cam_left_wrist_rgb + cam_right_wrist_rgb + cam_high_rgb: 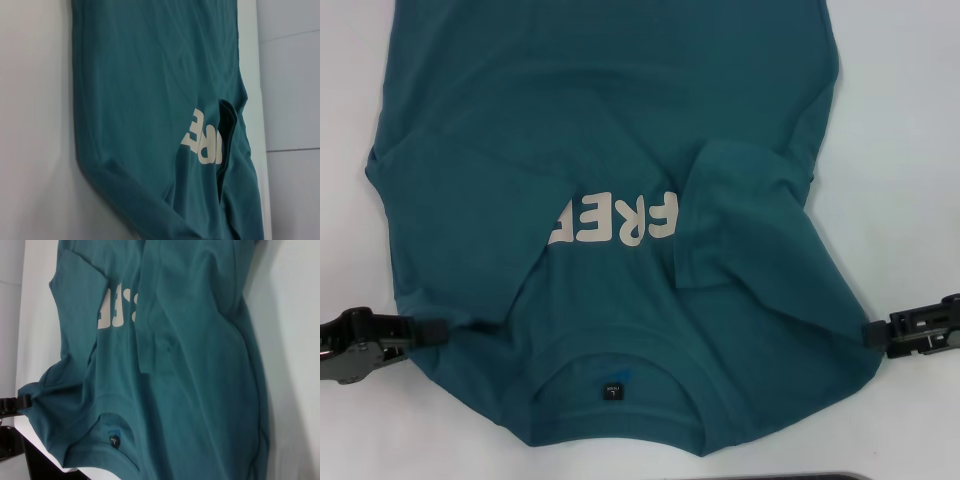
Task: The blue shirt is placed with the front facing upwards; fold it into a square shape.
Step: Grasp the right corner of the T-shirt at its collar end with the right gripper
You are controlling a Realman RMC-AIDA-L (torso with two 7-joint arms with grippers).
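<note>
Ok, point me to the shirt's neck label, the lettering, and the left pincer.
neck label (610, 388): head view, centre of the black tag inside the collar.
lettering (620, 219): head view, middle of the cream print on the blue shirt (600, 90).
left pincer (438, 329): head view, tips at the shirt's edge.

The left gripper (442, 330) sits low at eight o'clock, closed, its arm reaching inward. The right gripper (870, 335) mirrors it at four o'clock, also clamped.

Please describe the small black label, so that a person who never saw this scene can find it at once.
Find the blue shirt that covers most of the white table, with cream letters on its chest. Follow it to the round ribbed collar at the edge nearest the robot. The neck label sits just inside that collar, the only black patch on the cloth.
</note>
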